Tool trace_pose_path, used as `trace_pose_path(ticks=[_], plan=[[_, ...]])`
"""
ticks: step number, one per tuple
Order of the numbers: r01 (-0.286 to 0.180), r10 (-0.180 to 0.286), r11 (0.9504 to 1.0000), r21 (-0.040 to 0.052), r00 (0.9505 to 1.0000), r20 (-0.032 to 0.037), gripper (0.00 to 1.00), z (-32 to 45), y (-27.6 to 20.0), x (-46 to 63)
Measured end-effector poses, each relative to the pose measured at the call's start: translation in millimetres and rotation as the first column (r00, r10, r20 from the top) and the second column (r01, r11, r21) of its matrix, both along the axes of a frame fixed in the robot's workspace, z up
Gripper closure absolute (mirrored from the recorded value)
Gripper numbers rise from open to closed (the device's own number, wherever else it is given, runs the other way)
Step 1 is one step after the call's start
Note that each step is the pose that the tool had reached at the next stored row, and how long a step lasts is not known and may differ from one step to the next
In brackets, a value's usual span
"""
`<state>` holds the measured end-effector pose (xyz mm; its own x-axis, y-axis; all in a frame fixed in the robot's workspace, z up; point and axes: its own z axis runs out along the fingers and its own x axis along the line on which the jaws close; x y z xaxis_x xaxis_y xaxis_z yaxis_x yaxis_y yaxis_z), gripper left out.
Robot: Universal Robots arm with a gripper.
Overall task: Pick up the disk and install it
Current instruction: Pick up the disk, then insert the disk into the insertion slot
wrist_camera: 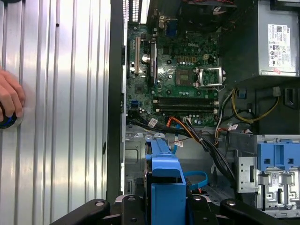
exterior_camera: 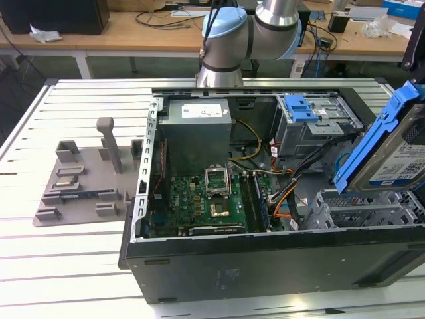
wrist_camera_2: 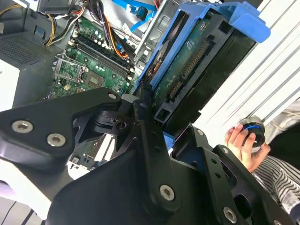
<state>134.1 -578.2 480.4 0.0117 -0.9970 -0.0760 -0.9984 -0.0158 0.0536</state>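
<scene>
Blue plastic frames the disk [exterior_camera: 390, 154], which hangs tilted in the air at the exterior view's right, above the near corner of the open computer case [exterior_camera: 265, 262]. Its white-and-blue label faces the exterior camera. It is clear of the grey metal bay [exterior_camera: 352, 207] below it.

The gripper [wrist_camera: 166, 208] is closed on the disk. In the first wrist view its two black fingers [wrist_camera: 133, 208] sit against either side of the blue frame, with no gap showing. In the second wrist view the gripper [wrist_camera_2: 152, 117] clamps one end of the disk [wrist_camera_2: 197, 61], whose green circuit side faces that camera.

Inside the case lie the green main board [exterior_camera: 206, 199], a grey power box [exterior_camera: 196, 126] with a white sticker, and a bundle of orange and black cables [exterior_camera: 292, 196]. A drive cage with a bare blue clip [exterior_camera: 300, 106] stands at the far side.

The case rests on a slatted metal table [exterior_camera: 66, 266]. A grey moulded tray [exterior_camera: 80, 183] lies right beside it, at the exterior view's left.

A person's hand [wrist_camera_2: 243, 143] rests on a round knob [wrist_camera_2: 254, 129] with a blue ring, on the table just outside the case.
</scene>
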Motion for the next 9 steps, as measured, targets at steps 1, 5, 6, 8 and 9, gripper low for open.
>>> trace_pose_path(ticks=[1, 5, 6, 8, 9], plan=[[0.0, 0.0, 1.0, 0.0, 1.0, 0.0, 0.63, 0.0, 0.0, 0.0], [0.0, 0.0, 1.0, 0.0, 1.0, 0.0, 0.63, 0.0, 0.0, 0.1], [0.0, 0.0, 1.0, 0.0001, 1.0, 0.0001, 0.63, 0.0, 0.1, 0.1], [0.0, 0.0, 1.0, 0.0002, 1.0, -0.0006, 0.63, -5.7, 0.6, 0.1], [0.0, 0.0, 1.0, 0.0001, 1.0, -0.0012, 0.63, -8.0, 1.4, 0.3]])
